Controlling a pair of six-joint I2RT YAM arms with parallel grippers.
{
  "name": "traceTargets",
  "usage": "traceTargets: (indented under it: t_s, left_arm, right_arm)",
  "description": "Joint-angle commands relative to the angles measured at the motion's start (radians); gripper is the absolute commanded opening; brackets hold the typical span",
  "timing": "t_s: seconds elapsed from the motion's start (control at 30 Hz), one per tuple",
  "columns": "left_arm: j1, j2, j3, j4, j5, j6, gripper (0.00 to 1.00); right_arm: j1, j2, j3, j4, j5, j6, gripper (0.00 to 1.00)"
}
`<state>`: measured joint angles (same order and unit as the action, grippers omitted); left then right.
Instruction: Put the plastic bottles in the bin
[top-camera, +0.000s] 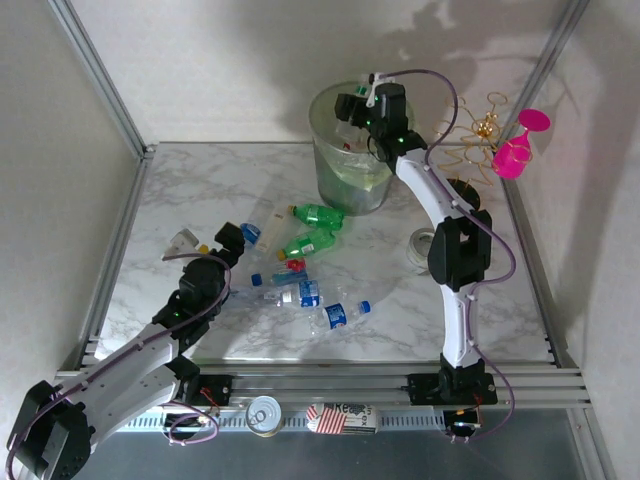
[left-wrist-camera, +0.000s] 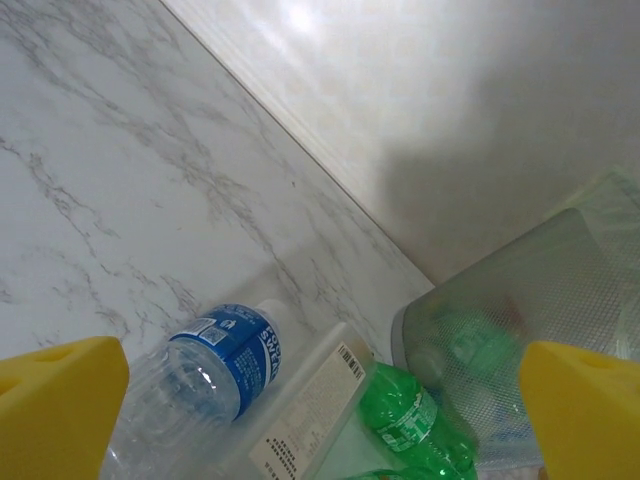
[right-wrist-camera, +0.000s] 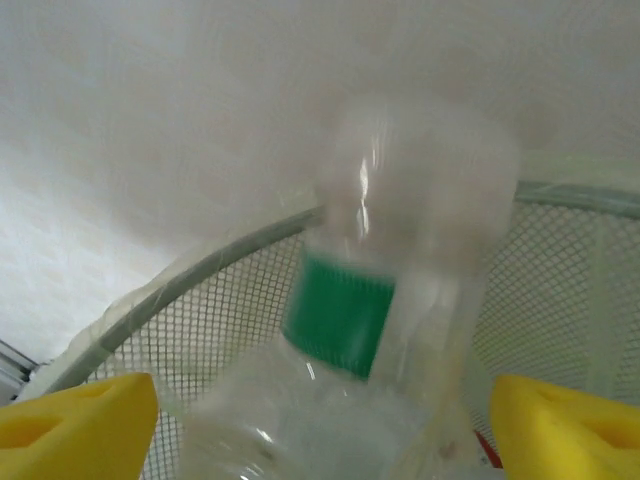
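Your right claw (top-camera: 355, 107) hangs over the bin (top-camera: 335, 180) at the tabletop's (top-camera: 190, 190) far edge, its pads apart, with a blurred clear bottle (right-wrist-camera: 370, 300) between them. Your left claw (top-camera: 232, 240) is spread too, low above a blue-labelled bottle (left-wrist-camera: 225, 350) near mid-tabletop. Two green bottles (top-camera: 318, 215) lie just in front of the bin.

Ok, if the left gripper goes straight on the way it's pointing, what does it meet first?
Probably the clear white-labelled bottle, centred ahead of the left gripper, beside the blue-labelled bottle; the green bottle and bin sit farther on. Depth is uncertain.
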<state>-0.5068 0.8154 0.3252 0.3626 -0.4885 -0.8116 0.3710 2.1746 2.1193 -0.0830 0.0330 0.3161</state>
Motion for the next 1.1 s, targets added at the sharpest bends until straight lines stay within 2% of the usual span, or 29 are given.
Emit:
traceTargets:
  t_s: [0.0, 0.13, 0.27, 0.47, 0.73, 0.93, 1.07]
  left_arm:
    - [0.008, -0.013, 0.026, -0.016, 0.013, 0.017, 1.0]
    - [0.008, -0.005, 0.034, -0.016, 0.013, 0.021, 1.0]
    - [0.008, 0.016, 0.054, -0.021, 0.007, 0.056, 1.0]
    - [0.024, 0.097, 0.151, -0.073, 0.013, 0.235, 1.0]
    - [0.113, 0.329, 0.328, -0.189, 0.177, 0.403, 1.0]
    - [0.173, 0.462, 0.416, -0.272, 0.281, 0.438, 1.0]
    - [0.223, 0.537, 0.445, -0.327, 0.325, 0.411, 1.0]
  right_arm:
    - [-0.004, -0.007, 0.093, -0.039, 0.005, -0.043, 0.96]
    - [-0.002, -0.068, 0.055, -0.021, 0.021, -0.077, 0.99]
    - [0.001, -0.182, -0.066, 0.015, 0.014, -0.095, 0.99]
    - [0.023, -0.408, -0.34, 0.094, -0.073, -0.104, 0.99]
    - [0.082, -0.706, -0.742, 0.206, -0.138, -0.109, 0.99]
    - [0.098, -0.899, -1.029, 0.281, -0.173, -0.054, 0.99]
    - [0.099, -0.976, -1.195, 0.318, -0.173, 0.016, 0.99]
